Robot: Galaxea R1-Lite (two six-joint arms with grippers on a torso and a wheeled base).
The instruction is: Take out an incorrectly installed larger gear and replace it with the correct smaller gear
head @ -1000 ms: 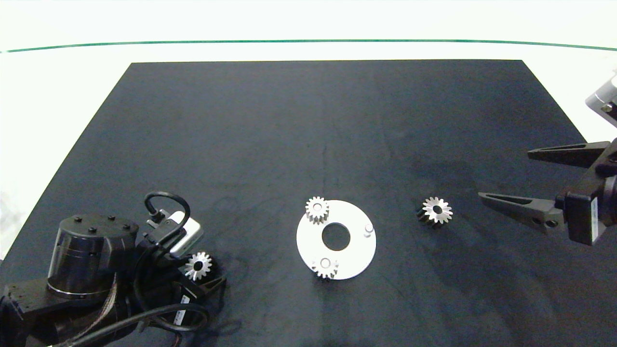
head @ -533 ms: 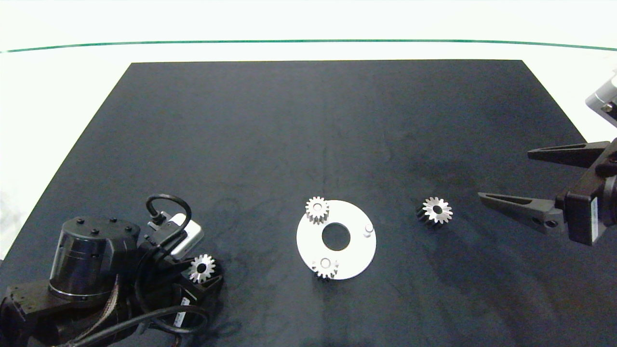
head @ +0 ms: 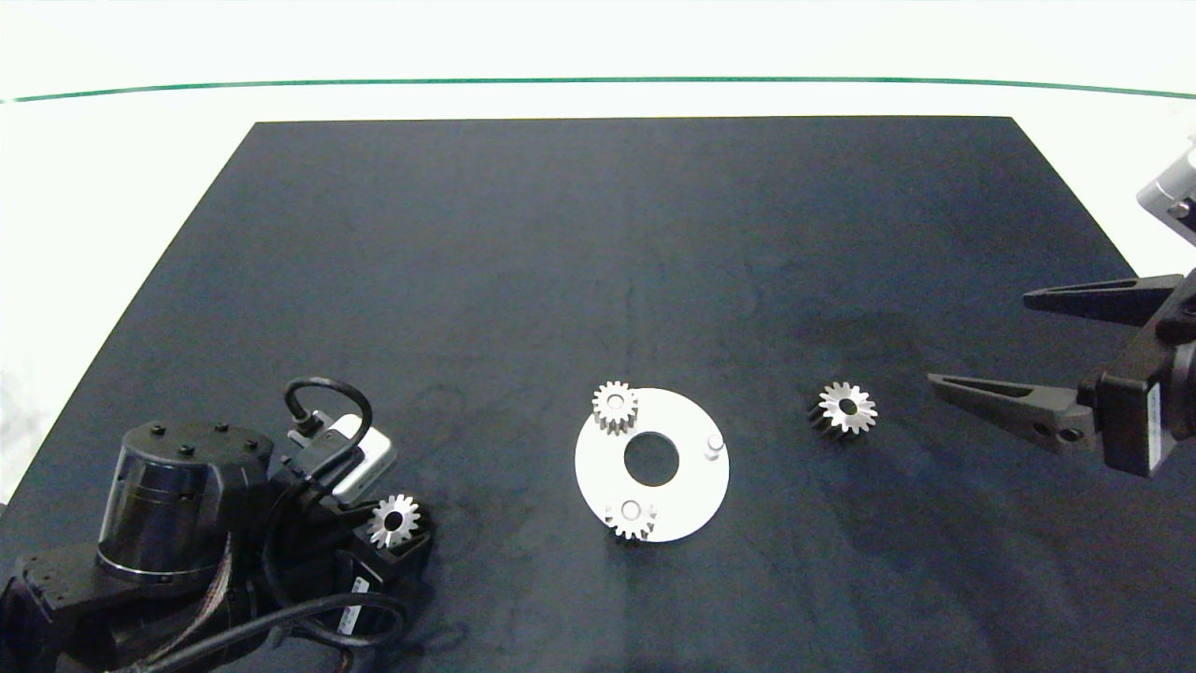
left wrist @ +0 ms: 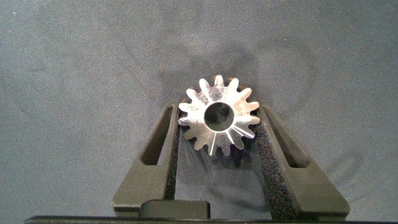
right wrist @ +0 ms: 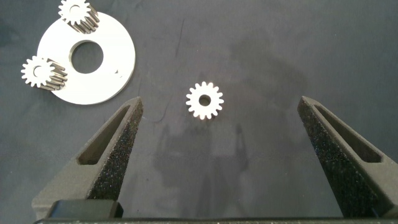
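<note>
Gears lay scattered on a dark mat (head: 598,234), and the white ring plate (head: 687,505) sat at lower centre of the head view. Two small gears were mounted on it, one at its upper left (head: 615,408) and one at its lower edge (head: 631,520), while a bare peg (head: 715,443) stood free on its right side. The larger gear (head: 847,408) lay flat on the mat to the right of the plate, well apart from it, so the removal looked done.

At lower left of the head view, the left gripper (left wrist: 217,134) was closed on the smaller gear (left wrist: 218,117), its pads pressing the teeth from both sides, the bore facing the wrist camera. Whether the gear was lifted clear of the mat could not be told. The right gripper (head: 981,341), at the right edge of the head view, hung with its jaws spread wide and nothing between them, pointing toward the larger gear.

The step in hand appeared to be carrying the smaller gear to the bare peg. Doing it well would probably mean keeping the bore level and centred over the peg, descending straight, and letting the teeth settle without knocking the two seated gears. Since the grip was on tooth tips only, a firm, steady squeeze seemed wise, as a tilt could jam the bore on the peg.
</note>
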